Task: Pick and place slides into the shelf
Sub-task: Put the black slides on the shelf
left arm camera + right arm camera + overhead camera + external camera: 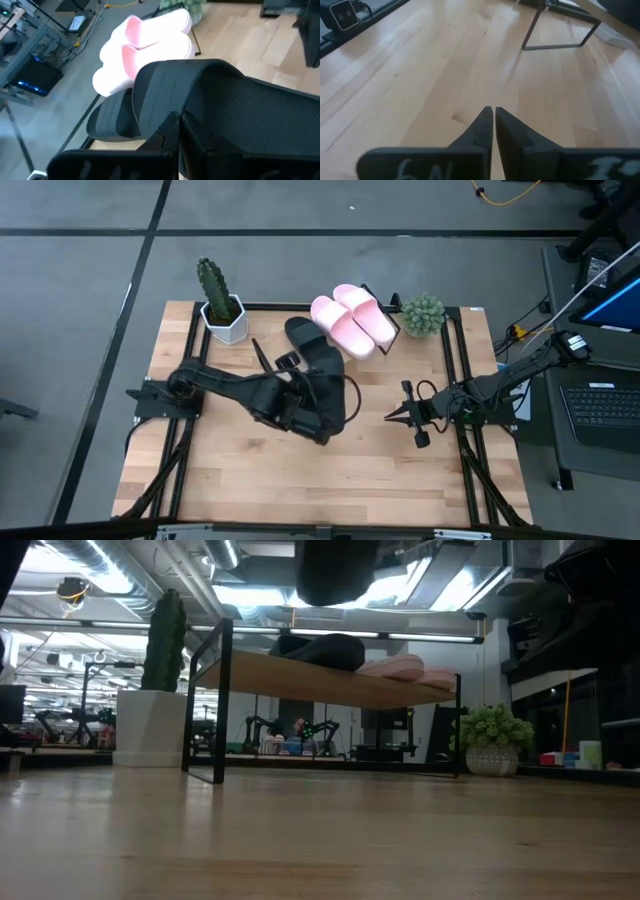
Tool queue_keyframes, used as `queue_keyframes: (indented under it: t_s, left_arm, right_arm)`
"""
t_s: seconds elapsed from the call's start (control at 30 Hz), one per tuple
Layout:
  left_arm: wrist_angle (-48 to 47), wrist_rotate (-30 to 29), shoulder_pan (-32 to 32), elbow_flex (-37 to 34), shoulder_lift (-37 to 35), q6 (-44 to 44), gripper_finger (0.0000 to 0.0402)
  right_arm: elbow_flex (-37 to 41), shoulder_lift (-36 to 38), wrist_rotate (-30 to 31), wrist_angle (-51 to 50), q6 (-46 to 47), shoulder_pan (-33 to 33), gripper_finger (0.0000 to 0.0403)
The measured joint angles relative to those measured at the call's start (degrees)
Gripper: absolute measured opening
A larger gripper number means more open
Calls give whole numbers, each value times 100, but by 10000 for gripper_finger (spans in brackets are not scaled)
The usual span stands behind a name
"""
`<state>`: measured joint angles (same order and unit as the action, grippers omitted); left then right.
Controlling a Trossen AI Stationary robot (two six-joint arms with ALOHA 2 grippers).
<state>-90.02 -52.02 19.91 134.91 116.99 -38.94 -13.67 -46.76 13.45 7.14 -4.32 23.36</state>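
Left gripper [177, 125]: my fingers are clamped tight on a black slide [240, 100], gripping it by the edge of its strap; I hold it above the table, just in front of the shelf [300, 680]
Held black slide: lifted off the wood, hanging near the shelf's front edge, close to the black slide already lying there
Second black slide [305, 340]: lying on the shelf, beside the pink pair, on the side nearer the cactus
Pink slides [352, 320]: two of them side by side on the shelf, toward the end nearer the small green plant
Shelf: slanted light-wood board on a thin black wire frame, standing at the table's far edge between the cactus [215, 290] and the small green plant [422, 315]
Right gripper [493, 125]: my fingers are pressed nearly together with nothing between them; I wait over bare tabletop [250, 470], well apart from the shelf's plant end
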Motion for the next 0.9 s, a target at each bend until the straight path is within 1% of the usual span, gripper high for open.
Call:
queue_keyframes:
  t_s: [0.17, 0.27, 0.4, 0.5, 0.63, 0.8, 0.9]
  left_arm:
    - [0, -175, 172, 0, -221, -44, 0]
    - [2, -157, 259, -7, -287, -189, 0]
    - [6, -187, 370, -311, -278, -153, 0]
    - [1, -162, 469, -823, -282, -438, 0]
    - [111, -5, 604, -1675, -339, -996, 0]
    - [737, -92, 844, -2429, -704, -1150, 0]
    - [1302, -324, 952, -2794, -1126, -913, 0]
  right_arm:
    - [0, 0, 0, -2, 85, -1, 23]
    - [0, 0, 0, 0, 86, 0, 23]
    - [0, 0, 0, 9, 86, 2, 23]
    - [0, 0, 0, 13, 86, 2, 23]
    - [0, 0, 0, 21, 86, 2, 23]
    - [0, 0, 0, 57, 116, 2, 23]
    - [0, 0, 0, 131, 116, 2, 23]
